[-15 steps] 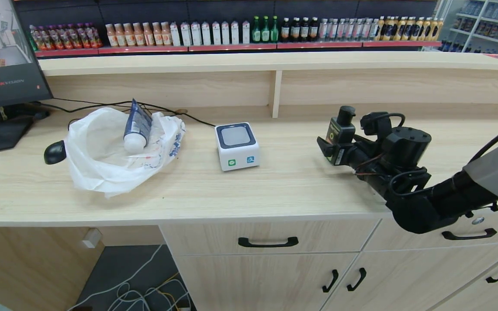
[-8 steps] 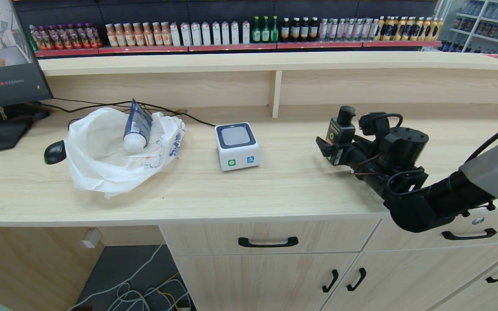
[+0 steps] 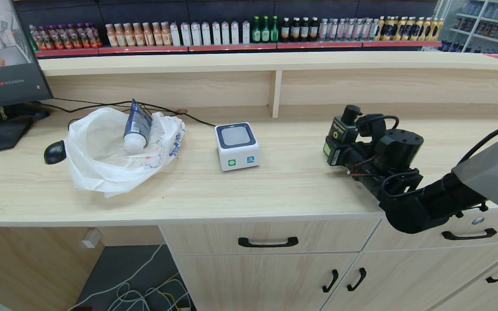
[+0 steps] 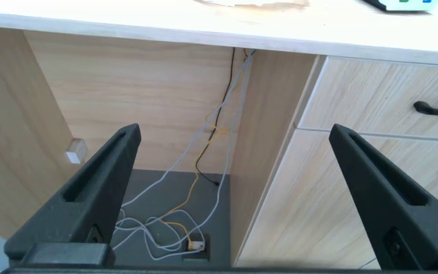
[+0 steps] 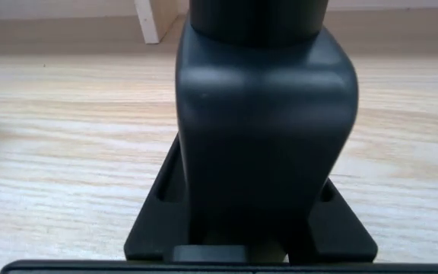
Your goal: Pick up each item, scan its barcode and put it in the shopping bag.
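The left claw [image 4: 234, 133] hangs below the worktop [image 3: 275, 185] edge, facing the cabinet front, fingers spread and empty. On the worktop's left lies the bag [image 3: 102, 164], its mouth slumped open, with a tube [image 3: 137, 125] lying on it. The scanner [image 3: 236, 146] sits near the middle, window facing up.

To the right, well apart from the scanner, the right claw [image 3: 343, 152] pinches a dark bottle [image 3: 340, 133] low on its body, pump cap tilted away from the robot.

The step in hand looks like bringing the bottle to be scanned. To do it well, carry it leftward above the worktop, then turn the wrist so the barcode side faces down at the window. I cannot tell which side carries it. Hold it steady just above the window without touching the scanner, and keep the pinch firm, since the bottle could swing in so low a grip.
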